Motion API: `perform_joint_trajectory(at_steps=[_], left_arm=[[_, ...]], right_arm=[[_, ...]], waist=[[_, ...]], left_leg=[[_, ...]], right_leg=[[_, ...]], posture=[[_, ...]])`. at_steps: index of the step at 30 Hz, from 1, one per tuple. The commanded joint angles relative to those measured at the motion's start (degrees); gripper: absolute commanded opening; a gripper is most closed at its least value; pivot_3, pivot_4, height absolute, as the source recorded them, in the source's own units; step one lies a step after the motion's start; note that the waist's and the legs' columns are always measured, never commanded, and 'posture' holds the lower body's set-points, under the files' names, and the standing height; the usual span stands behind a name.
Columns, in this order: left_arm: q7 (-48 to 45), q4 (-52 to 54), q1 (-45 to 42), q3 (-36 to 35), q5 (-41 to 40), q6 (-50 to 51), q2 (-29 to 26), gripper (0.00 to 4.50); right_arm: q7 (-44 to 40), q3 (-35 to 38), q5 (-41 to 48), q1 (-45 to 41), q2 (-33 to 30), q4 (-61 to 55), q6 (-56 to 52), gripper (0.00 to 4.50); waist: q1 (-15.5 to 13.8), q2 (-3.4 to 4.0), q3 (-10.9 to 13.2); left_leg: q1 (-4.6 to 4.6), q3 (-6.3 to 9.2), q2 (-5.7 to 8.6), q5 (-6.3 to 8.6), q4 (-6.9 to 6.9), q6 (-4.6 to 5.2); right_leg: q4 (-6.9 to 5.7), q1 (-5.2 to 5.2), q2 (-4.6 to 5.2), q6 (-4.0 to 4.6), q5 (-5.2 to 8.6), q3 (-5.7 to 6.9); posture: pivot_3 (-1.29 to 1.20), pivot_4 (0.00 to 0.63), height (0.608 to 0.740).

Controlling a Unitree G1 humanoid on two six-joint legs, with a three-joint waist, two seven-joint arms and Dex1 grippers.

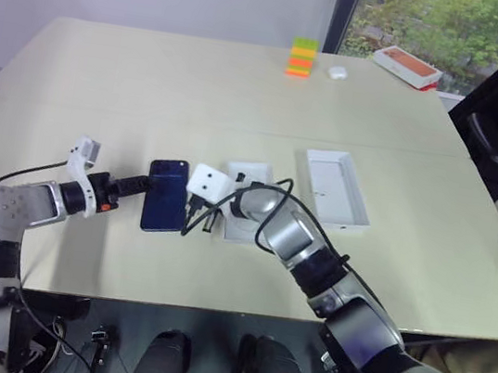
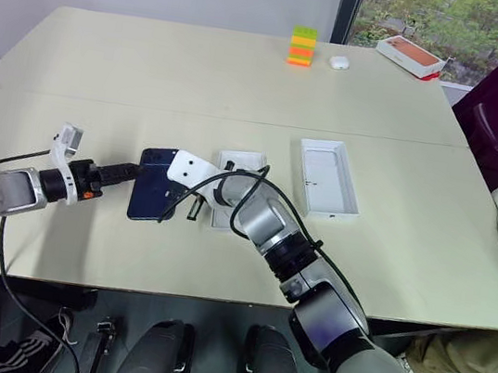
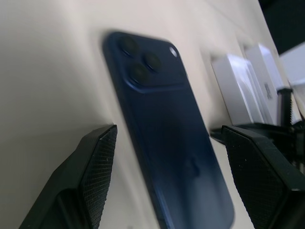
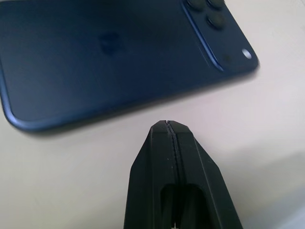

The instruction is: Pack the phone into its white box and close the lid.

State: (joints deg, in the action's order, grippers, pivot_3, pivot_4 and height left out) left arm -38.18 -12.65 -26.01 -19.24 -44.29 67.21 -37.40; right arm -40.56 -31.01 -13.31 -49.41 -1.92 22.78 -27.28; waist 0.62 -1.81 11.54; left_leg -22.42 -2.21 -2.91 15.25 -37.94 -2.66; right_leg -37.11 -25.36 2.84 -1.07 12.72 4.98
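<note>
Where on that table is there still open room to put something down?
The wide stretch between the stacked colored blocks and the phone is bare. So is the near right corner past the white insert. It is crowded around the phone, where both grippers and small white boxes cluster.

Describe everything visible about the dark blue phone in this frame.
The phone is a slim, dark navy slab with rounded corners and a smooth matte-looking back. It lies flat on the table, back up, its three-lens camera cluster at a far corner. The left gripper straddles it with open fingers, not yet closed. The shut right gripper points at its long edge, apparently just short of touching.
</note>
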Motion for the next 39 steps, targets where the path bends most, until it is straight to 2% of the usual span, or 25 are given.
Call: perform_joint_trajectory(at_steps=[1,9,12,16,23,26,28,38,39], left_arm=[[0.6,0.5,1.3,3.4,-0.5,4.8,2.7,3.71],[3.1,2.0,0.7,3.4,-0.8,6.3,7.2,3.71],[4.6,1.1,-1.2,0.3,-2.6,8.8,9.2,3.71],[5.4,0.7,-3.1,-2.8,-4.0,11.6,9.8,3.71],[5.6,1.8,-1.7,-1.1,-2.2,10.8,9.2,3.71],[6.5,1.6,-1.4,-2.2,-2.3,11.2,9.5,2.88],[5.6,2.3,-0.6,-1.7,-2.6,11.0,9.0,2.02],[5.9,2.0,0.8,-2.9,-2.8,11.1,9.4,2.02],[6.0,2.0,1.0,-3.2,-2.9,11.2,9.5,1.48]], right_arm=[[0.7,0.6,-0.2,-1.3,1.1,0.1,-0.7,0.0],[0.8,0.6,-1.0,-0.6,0.2,-0.3,-1.2,0.0],[0.8,0.9,-1.1,-0.6,0.1,-0.5,-1.4,0.0],[0.8,1.1,-1.1,0.0,-0.3,-0.9,-1.2,0.0],[0.6,0.9,-1.2,0.6,-0.7,-1.6,-0.9,0.0],[0.5,0.8,-1.3,0.9,-1.1,-1.9,-0.8,0.0],[0.4,0.8,-1.3,1.0,-1.3,-2.0,-0.8,0.0],[0.3,0.6,-1.6,1.6,-2.0,-3.0,-1.0,0.0],[0.3,0.6,-1.6,1.7,-2.0,-3.2,-1.1,0.0]], waist=[[-0.1,0.0,0.0],[-0.9,0.13,-0.1],[-1.2,0.12,-0.2],[-1.2,0.11,-0.2],[-0.8,0.11,-0.2],[-0.7,0.11,-0.2],[-0.5,0.11,-0.2],[0.0,0.11,-0.2],[0.0,0.11,-0.2]], left_leg=[[0.0,0.0,0.01,0.0,0.0,0.0],[0.08,0.09,0.15,0.0,-0.01,0.0],[0.07,0.1,0.16,0.0,-0.02,0.0],[0.06,0.1,0.17,0.0,-0.04,0.0],[0.05,0.18,0.15,0.0,-0.03,0.0],[0.05,0.26,0.15,0.0,-0.03,0.0],[0.05,0.28,0.15,0.0,-0.03,0.0],[0.03,0.34,0.15,0.0,-0.03,0.0],[0.03,0.34,0.15,0.0,-0.03,0.0]], right_leg=[[0.0,0.01,0.02,0.0,0.0,0.0],[0.01,0.15,0.16,-0.05,0.03,0.02],[0.02,0.17,0.17,-0.07,0.04,0.02],[0.02,0.17,0.16,-0.08,0.04,0.03],[0.02,0.15,0.13,-0.1,0.05,0.03],[0.02,0.15,0.13,-0.1,0.05,0.03],[0.02,0.14,0.13,-0.1,0.05,0.03],[0.02,0.14,0.13,-0.1,0.05,0.06],[0.02,0.14,0.13,-0.1,0.05,0.07]], posture=[[0.0,0.15,0.74],[0.0,0.15,0.74],[0.0,0.15,0.74],[0.0,0.15,0.74],[0.0,0.15,0.74],[0.0,0.15,0.74],[0.0,0.15,0.74],[0.0,0.15,0.74],[0.0,0.15,0.74]])
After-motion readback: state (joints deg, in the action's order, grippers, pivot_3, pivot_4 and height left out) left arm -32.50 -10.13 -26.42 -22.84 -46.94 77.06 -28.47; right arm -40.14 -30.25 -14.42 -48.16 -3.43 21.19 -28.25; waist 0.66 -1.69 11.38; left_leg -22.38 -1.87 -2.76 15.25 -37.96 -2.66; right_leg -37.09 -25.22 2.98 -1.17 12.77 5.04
